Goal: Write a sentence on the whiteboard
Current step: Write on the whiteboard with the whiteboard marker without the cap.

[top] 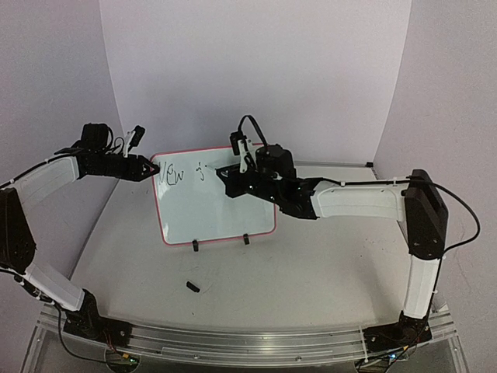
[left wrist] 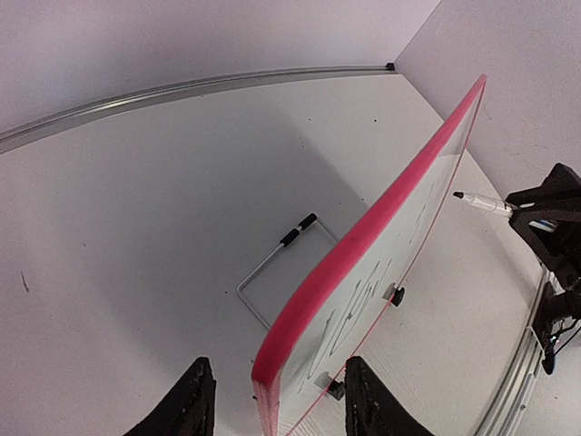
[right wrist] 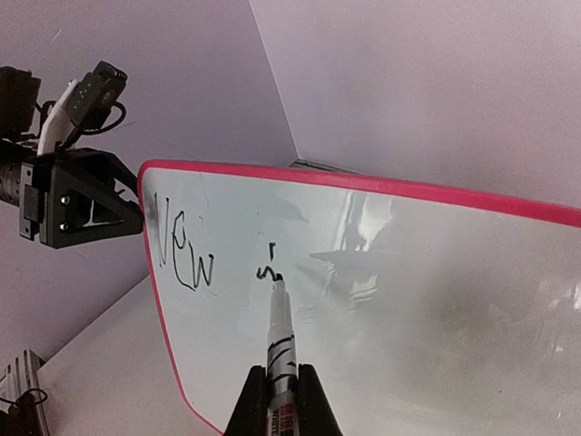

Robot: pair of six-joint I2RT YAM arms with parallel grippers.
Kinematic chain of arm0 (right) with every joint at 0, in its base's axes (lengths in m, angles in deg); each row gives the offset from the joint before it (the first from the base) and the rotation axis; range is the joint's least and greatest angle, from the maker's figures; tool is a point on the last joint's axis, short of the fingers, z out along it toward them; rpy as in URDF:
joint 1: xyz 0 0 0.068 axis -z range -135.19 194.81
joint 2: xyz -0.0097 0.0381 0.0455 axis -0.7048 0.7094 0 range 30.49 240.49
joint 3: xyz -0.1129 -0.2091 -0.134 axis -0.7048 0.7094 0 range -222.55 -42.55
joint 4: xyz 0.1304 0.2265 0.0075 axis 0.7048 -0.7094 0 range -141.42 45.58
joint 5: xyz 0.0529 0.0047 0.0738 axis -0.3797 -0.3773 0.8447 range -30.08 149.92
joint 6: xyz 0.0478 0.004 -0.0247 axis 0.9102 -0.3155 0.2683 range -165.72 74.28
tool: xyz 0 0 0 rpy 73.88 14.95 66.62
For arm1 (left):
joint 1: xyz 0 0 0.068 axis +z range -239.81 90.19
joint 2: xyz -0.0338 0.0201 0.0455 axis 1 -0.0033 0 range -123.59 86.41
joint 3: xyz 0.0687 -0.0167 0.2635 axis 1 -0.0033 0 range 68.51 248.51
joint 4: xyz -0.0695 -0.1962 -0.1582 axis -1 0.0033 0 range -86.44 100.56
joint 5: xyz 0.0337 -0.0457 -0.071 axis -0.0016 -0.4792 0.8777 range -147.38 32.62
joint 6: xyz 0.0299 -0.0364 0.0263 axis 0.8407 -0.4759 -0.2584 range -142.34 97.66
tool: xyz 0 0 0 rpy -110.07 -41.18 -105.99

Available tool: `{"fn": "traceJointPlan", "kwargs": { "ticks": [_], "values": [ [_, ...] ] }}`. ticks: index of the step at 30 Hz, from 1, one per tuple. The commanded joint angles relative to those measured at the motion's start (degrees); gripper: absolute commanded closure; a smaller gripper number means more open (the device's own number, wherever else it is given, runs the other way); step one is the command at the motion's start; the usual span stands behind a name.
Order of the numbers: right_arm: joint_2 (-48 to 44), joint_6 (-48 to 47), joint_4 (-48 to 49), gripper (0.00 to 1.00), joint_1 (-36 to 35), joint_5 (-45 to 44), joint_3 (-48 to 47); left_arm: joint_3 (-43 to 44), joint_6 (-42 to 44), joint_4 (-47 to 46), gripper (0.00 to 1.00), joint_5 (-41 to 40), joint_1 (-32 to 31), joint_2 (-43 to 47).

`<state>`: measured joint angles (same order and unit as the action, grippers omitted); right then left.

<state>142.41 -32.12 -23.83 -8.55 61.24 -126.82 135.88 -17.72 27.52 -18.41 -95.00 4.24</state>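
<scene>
Right wrist view: we're seeing sentence (right wrist: 186, 259) at "New j", rest pending. Right gripper (right wrist: 277, 400) clamping marker (right wrist: 280, 345), writing at 11 o'clock on whiteboard (right wrist: 408, 300); left gripper (left wrist: 277, 371) straddling rim, closure unclear.

A white table (top: 311, 264) is seen, backed by pale walls (top: 256, 70). A small black piece (top: 192, 286) is left lying alone on the tabletop, towards the near left. An aluminium rail (top: 248, 343) is fixed along the near edge, and a thin metal strip (left wrist: 182, 89) is run along the far edge. A wire loop (left wrist: 298, 231) with a black sleeve is laid flat on the surface. A marker (right wrist: 280, 354) with a printed white barrel is pointed tip-upward in the right wrist view.
</scene>
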Motion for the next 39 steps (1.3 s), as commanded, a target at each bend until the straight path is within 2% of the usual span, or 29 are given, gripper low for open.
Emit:
{"fn": "traceJointPlan", "kwargs": {
  "ticks": [1, 6, 19, 39],
  "values": [
    [1.61, 0.07, -0.68, 1.0, 0.13, -1.2, -3.85, 1.28, 0.66, -2.58, 0.57, 1.11, 0.27, 0.03],
    [2.26, 0.36, -0.82, 1.0, 0.26, -4.08, -4.27, 1.23, 0.65, -2.85, 0.63, 1.58, 0.23, -0.04],
    [4.68, 0.04, -2.72, 1.0, 0.56, -3.43, -7.26, 1.03, 0.65, -3.36, 0.75, 2.87, 0.25, -0.41],
    [3.82, 1.51, -3.63, 1.0, 0.6, -2.12, -2.71, 1.01, 0.74, -3.23, 0.78, 2.37, 0.27, -0.38]
  ]
}}
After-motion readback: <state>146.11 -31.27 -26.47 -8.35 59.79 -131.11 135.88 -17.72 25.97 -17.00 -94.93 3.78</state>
